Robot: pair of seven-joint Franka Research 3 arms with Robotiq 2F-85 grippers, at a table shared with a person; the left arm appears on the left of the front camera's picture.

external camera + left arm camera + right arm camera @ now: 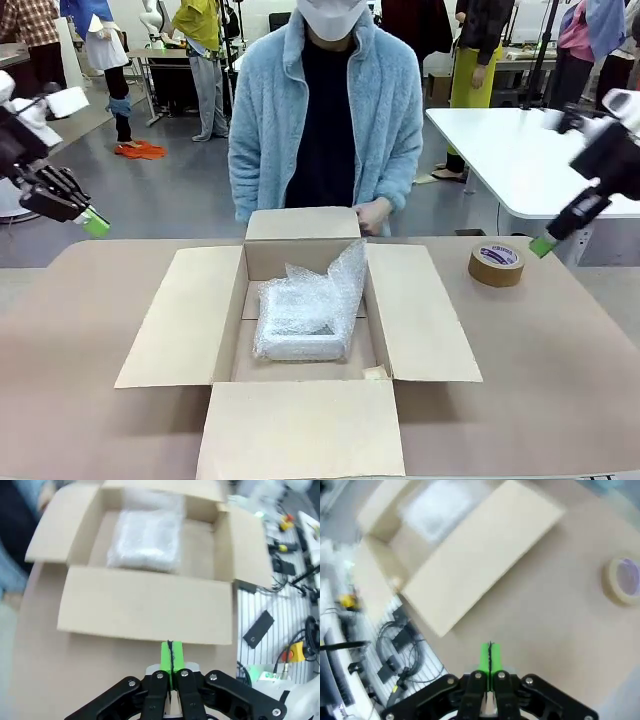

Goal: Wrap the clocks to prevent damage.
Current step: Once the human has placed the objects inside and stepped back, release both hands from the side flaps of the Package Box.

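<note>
The box [180,320] sits in the middle of the desk [560,380] with all four flaps folded outward, so its mouth is free from above. On the floor of the box lies a bundle [300,325] in bubble wrap. A loose tail of the wrap stands up along the box's right wall, not tucked in. What the bundle holds cannot be made out through the wrap, but given the task it is most likely a clock. If so, the padding of this one looks nearly done, with only the tail left to fold down.

The tape [496,264] lies flat on the desk to the right of the box, near its far right corner and clear of the right flap. That spot keeps it out of the way of the packing and within reach of the right arm, probably for sealing the box later.

The left tool [95,222] hangs in the air well to the left of the box, with its green pads pressed together on nothing. The right tool [543,245] hangs to the right of the box, beyond the tape, closed in the same way and empty. Both are held high and wide of the box, which seems meant to leave the opening to the person. The person stands at the far side of the box, with one hand [372,215] just behind the far flap, close enough to reach in.
</note>
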